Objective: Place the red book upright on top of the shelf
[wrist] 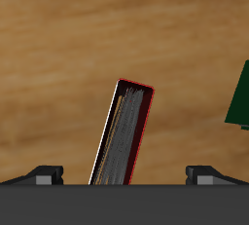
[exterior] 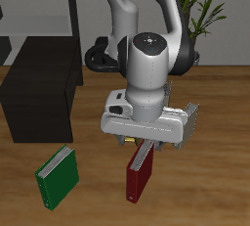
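Observation:
The red book (exterior: pixel 140 174) stands on edge on the wooden table near the front edge, its pale page edges showing in the wrist view (wrist: pixel 124 136). My gripper (exterior: pixel 147 144) is directly above it, open and empty, with the fingers (wrist: pixel 45 174) spread wide on either side of the book and not touching it. The shelf (exterior: pixel 41 98), a low matte black cabinet with a flat bare top, stands farther back and off to one side of the gripper.
A green book (exterior: pixel 57 176) stands on edge on the table near the front edge, between the shelf and the red book; its corner shows in the wrist view (wrist: pixel 238 97). A tall grey-framed rack (exterior: pixel 39 5) and a potted plant (exterior: pixel 210 5) stand at the back.

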{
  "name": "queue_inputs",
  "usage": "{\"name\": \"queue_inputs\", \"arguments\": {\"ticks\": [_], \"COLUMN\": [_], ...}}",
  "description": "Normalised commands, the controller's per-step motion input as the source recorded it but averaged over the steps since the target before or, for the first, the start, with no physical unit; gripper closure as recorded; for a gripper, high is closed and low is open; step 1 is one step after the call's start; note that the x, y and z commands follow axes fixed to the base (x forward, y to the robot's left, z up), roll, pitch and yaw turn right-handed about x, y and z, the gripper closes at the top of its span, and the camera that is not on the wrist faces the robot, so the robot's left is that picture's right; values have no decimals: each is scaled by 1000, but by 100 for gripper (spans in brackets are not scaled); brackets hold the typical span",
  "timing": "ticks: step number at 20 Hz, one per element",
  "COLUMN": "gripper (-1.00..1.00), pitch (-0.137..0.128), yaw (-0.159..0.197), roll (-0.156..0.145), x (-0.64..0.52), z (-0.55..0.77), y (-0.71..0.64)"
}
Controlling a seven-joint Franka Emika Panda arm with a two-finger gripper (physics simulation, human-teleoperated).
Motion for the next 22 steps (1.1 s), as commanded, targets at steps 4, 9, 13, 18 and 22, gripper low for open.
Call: {"name": "queue_inputs", "arguments": {"ticks": [4,9,13,18,22], "gripper": [-100,100,100,100,100], "pitch": [30,48,10,-14,-29], "yaw": [-22,-25,-19,-7,2], "roll": [-5,0,3,16,15], "x": [68,66,1,-24,-129], "z": [-291,-290,-67,90,319], "y": [-46,-43,-1,-20,-58]}}
